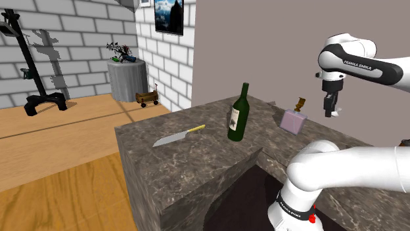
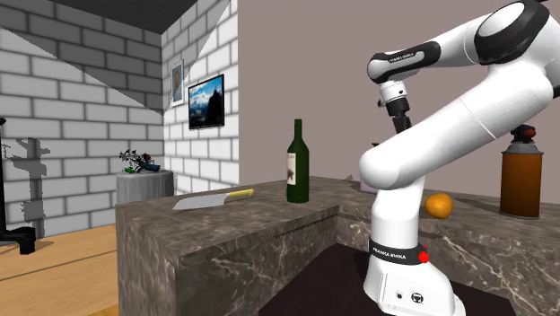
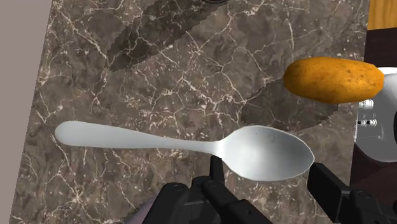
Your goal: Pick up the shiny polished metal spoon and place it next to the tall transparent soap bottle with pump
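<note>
Above the dark veined marble counter (image 3: 127,76) a shiny silver metal spoon (image 3: 191,145) hangs in the air, with the gripper holding it. In the wrist view its oval bowl sits between the fingers of the black two-finger gripper (image 3: 270,181), and its slim handle runs away to one side. The fingers are closed on the two ends of the bowl, so the gripper holds the spoon.

A rough orange-brown oblong thing (image 3: 331,79) rests on the counter, apart from the spoon. In the shoulder view the gripper (image 1: 330,108) points down over the counter. Just to its left stands a pale lilac square soap bottle (image 1: 294,118) with a brownish-gold pump, upright.

Further to that view's left are an upright dark green glass wine bottle (image 1: 238,113) with a pale label and a grey-bladed knife (image 1: 179,136) with a yellow handle, lying flat. At the second exterior view's right stands a brown cylindrical canister (image 2: 522,175) with a dark cap.
</note>
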`<state>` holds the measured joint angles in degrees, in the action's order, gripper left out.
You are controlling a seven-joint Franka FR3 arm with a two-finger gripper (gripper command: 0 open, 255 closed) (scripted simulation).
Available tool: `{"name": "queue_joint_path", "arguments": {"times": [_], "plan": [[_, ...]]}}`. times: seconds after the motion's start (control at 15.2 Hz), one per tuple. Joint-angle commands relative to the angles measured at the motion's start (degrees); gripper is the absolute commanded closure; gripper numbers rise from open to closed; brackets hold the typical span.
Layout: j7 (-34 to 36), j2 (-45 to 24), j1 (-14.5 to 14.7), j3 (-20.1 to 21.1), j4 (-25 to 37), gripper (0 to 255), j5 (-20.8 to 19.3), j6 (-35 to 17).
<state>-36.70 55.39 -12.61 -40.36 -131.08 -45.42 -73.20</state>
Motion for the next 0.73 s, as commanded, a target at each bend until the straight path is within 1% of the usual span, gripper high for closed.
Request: {"name": "queue_joint_path", "arguments": {"times": [0.0,0.66], "plan": [[0.44,0.51,-0.19,-0.75,-1.58,255,-0.61,-1.14],[2.67,2.36,-1.1,-4.66,-8.7,255,-3.78,-6.56]]}}
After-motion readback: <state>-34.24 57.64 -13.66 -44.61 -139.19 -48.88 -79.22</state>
